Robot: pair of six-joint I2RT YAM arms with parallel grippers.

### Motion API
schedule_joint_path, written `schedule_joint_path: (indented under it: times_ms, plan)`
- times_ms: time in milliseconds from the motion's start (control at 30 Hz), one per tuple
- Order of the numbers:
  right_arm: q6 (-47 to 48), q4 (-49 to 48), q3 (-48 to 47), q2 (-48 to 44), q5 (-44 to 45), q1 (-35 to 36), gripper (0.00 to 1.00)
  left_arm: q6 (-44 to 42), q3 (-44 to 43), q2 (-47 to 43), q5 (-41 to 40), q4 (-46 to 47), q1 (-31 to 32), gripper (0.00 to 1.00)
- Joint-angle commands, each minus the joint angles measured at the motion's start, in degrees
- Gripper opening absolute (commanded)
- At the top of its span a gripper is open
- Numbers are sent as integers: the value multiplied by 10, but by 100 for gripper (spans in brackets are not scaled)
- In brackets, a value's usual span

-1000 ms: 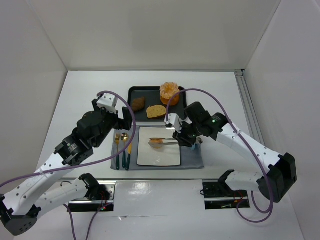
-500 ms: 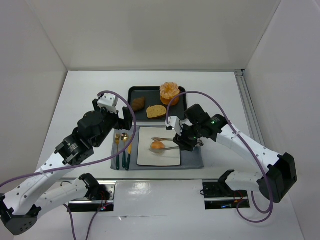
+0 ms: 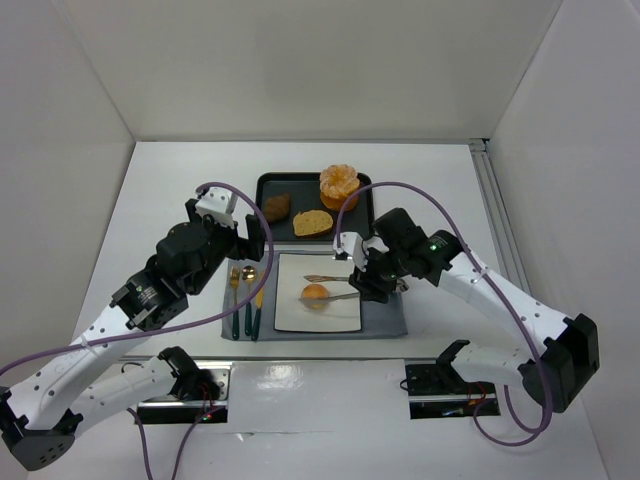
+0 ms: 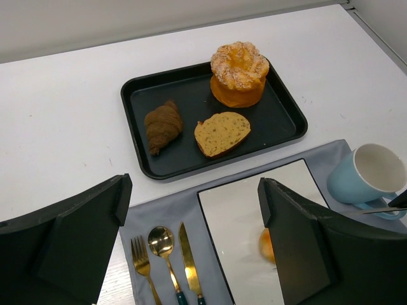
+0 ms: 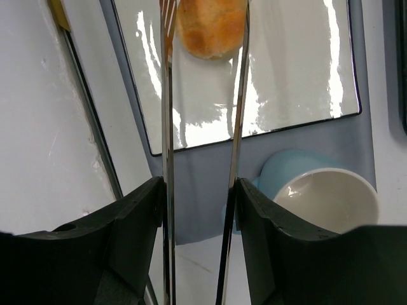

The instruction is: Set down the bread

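The bread point(image 3: 315, 292), a small round golden bun, lies on the white square plate point(image 3: 338, 316). It also shows in the right wrist view point(image 5: 210, 28) and, half hidden behind a finger, in the left wrist view point(image 4: 268, 244). My right gripper point(image 3: 366, 280) point(image 5: 200, 190) is part open, holding metal tongs point(image 5: 166, 127). The tong arms are spread, one on each side of the bun, with no squeeze visible. My left gripper point(image 3: 243, 240) point(image 4: 191, 203) is open and empty, above the cutlery and the plate's left edge point(image 4: 213, 210).
A black tray point(image 3: 268, 184) behind the plate holds a ridged orange pastry point(image 3: 338, 185), a bread slice point(image 3: 312, 222) and a brown croissant point(image 3: 277, 207). A blue cup point(image 4: 372, 175) stands right of the plate. Gold fork, spoon and knife point(image 3: 245, 290) lie on the grey mat point(image 3: 385, 320).
The tongs were closed on the bun just above the plate. They have spread open, and the bun now rests on the plate. The left arm has not moved.
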State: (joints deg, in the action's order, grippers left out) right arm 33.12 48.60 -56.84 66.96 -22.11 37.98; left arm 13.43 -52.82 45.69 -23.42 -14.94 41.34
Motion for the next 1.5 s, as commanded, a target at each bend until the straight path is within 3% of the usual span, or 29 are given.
schedule_joint_path:
  times_ms: [0, 367, 633, 800, 900, 1033, 1133, 1467]
  plan:
    - [5, 11, -31, -26, -24, -3, 57, -10, 1, -3, -8, 26, -3, 100]
    - [5, -8, -43, -51, -36, -34, 57, -10, 1, -3, -8, 26, -3, 100]
    - [-2, -103, -61, -77, -41, -148, 57, -10, 1, -3, -8, 26, -3, 100]
    - [-61, -187, -42, -89, 27, -215, 56, -10, 1, -9, -1, 32, -3, 100]
    - [-103, -263, -10, -89, 62, -308, 56, -10, 1, -14, 6, 32, -3, 100]
    - [-139, -307, 22, -54, 16, -438, 56, -4, 1, -14, 18, 32, -3, 100]
    - [-145, -340, 41, 0, 11, -488, 56, -4, 1, -20, 31, 32, -3, 100]
    - [-161, -373, 68, 105, 75, -501, 56, 6, 1, -32, 53, 37, -3, 100]
